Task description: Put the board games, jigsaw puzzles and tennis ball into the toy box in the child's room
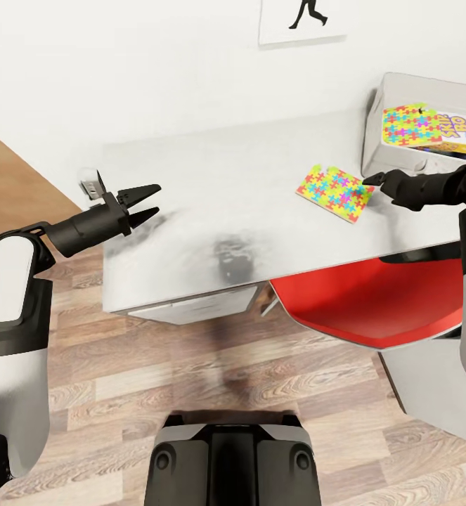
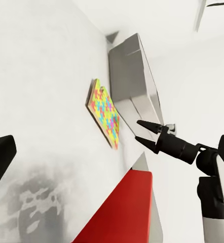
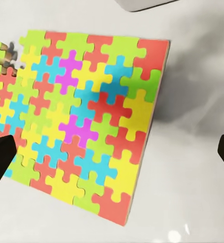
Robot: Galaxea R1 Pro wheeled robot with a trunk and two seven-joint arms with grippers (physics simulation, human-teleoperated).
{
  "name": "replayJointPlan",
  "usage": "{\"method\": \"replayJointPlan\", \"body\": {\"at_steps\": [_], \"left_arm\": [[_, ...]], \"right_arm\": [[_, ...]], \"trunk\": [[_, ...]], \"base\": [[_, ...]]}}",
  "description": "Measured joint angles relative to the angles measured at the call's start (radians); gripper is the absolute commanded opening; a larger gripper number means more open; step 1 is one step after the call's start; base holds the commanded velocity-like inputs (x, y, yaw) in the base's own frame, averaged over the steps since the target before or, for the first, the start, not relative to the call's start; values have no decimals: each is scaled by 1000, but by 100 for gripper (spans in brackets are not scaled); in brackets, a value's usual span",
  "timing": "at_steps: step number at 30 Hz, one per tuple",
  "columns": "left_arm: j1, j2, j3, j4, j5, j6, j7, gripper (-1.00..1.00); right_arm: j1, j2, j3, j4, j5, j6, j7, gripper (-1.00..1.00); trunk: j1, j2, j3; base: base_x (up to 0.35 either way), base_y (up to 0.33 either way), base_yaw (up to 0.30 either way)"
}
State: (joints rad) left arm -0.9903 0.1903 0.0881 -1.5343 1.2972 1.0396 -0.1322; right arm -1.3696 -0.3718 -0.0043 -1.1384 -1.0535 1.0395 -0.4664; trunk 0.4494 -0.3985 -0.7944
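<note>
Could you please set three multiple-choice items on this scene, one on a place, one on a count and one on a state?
1. Where does the loose jigsaw puzzle lie?
A on the table
B on the red chair
C on the floor

2. How many puzzles show in the head view?
A one
B two
C three

3. How is the left gripper?
A shut on a ball
B open, empty
C shut on a puzzle

Key: 1 A, it lies flat beside the toy box. 2 B, the second puzzle rests in the box. 3 B, its fingers stand apart over the table.
</note>
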Motion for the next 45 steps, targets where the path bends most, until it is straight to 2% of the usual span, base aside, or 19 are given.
{"method": "replayJointPlan", "body": {"at_steps": [11,25,35,41,45], "left_arm": [[-4,-3,-1,15,-4,0,2,100],[-14,-3,-1,53,-1,1,0,100],[-25,-5,-2,65,47,1,5,100],[-33,-3,-5,67,71,1,9,100],[-36,-1,-5,68,80,1,11,100]], "right_arm": [[-1,11,0,43,-6,-41,8,100],[-1,8,-1,73,-33,-88,20,100],[0,10,-1,88,-50,-107,28,100],[4,10,-1,118,-55,-135,85,100],[5,9,-1,151,-56,-156,155,100]], "trunk": [[0,0,0],[0,0,0],[0,0,0],[0,0,0],[0,0,0]], "base": [[4,8,0],[1,1,0],[0,0,0],[0,0,0],[0,0,0]]}}
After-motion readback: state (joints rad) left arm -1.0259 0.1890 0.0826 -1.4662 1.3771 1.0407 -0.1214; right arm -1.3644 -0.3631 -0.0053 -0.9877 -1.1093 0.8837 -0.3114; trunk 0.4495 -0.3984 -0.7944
